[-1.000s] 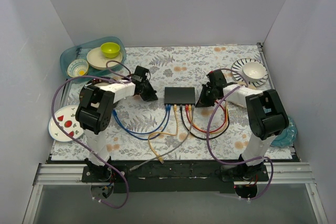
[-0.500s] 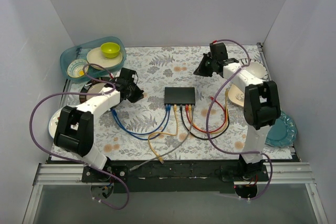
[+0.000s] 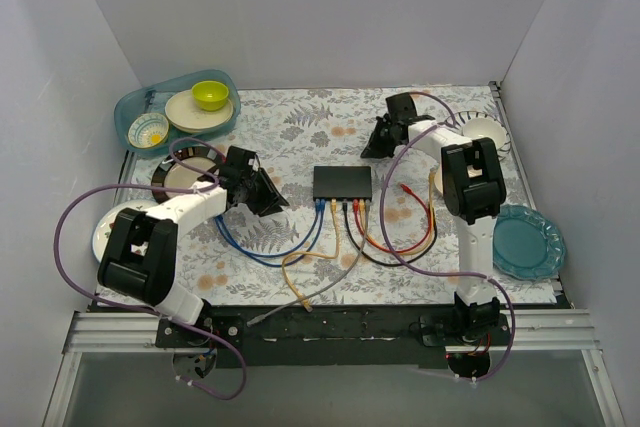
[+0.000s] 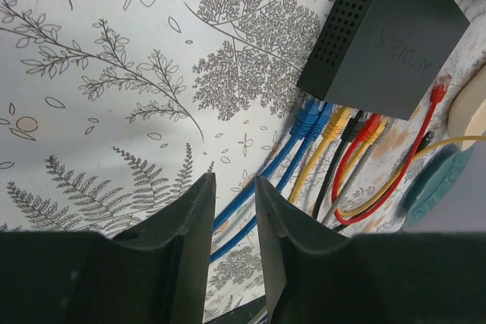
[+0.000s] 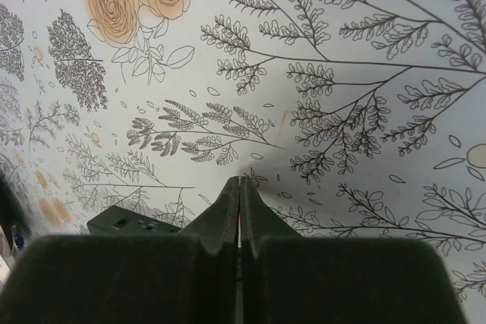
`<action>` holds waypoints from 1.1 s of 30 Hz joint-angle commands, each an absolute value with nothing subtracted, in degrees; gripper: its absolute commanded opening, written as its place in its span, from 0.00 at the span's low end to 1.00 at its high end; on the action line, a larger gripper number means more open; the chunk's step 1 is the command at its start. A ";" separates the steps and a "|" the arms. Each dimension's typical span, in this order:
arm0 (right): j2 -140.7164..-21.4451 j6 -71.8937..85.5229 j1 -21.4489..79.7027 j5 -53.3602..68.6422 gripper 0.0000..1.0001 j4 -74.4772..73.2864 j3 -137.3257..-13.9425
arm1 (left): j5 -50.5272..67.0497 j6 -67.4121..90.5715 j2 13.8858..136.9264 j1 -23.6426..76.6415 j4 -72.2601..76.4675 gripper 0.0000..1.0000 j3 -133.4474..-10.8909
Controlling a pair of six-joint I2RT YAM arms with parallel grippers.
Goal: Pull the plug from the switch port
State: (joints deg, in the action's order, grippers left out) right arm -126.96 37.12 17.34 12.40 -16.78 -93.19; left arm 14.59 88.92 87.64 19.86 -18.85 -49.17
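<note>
Switch (image 3: 342,182) between left fingers (image 4: 190,225), narrowly apart, and right fingers (image 5: 224,214), together; clear of both

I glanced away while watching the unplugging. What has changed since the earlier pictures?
The right hand swung from the switch's right end to the far side and is shut over bare mat. The left hand backed off slightly, open. A red plug now lies loose right of the switch. The switch, remaining cables and dishes stayed put.

Flat blk switch (image 3: 342,182) w/ cables (image 3: 335,222) in near-edge ports; red plug (image 3: 405,188) lies loose near its rt side.
</note>
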 commanded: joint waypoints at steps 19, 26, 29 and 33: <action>-99.25 31.22 20.82 4.85 0.01 -13.90 -72.86 | 14.51 86.83 80.69 19.69 -20.21 0.84 -46.32; -87.90 27.66 28.04 4.43 0.93 -15.72 -71.55 | 16.07 90.17 76.73 19.77 -17.94 0.98 -45.79; -84.75 28.91 27.77 10.01 0.98 -14.34 -67.69 | 21.07 91.05 76.64 19.77 -14.25 0.98 -45.09; -79.64 31.11 27.69 13.70 0.99 -13.18 -61.36 | 23.29 94.65 74.27 19.69 -7.66 0.98 -41.67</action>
State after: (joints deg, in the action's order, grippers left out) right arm -83.48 28.88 28.45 8.56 -12.78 -66.70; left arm 19.29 90.89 78.02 19.84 -14.26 -44.56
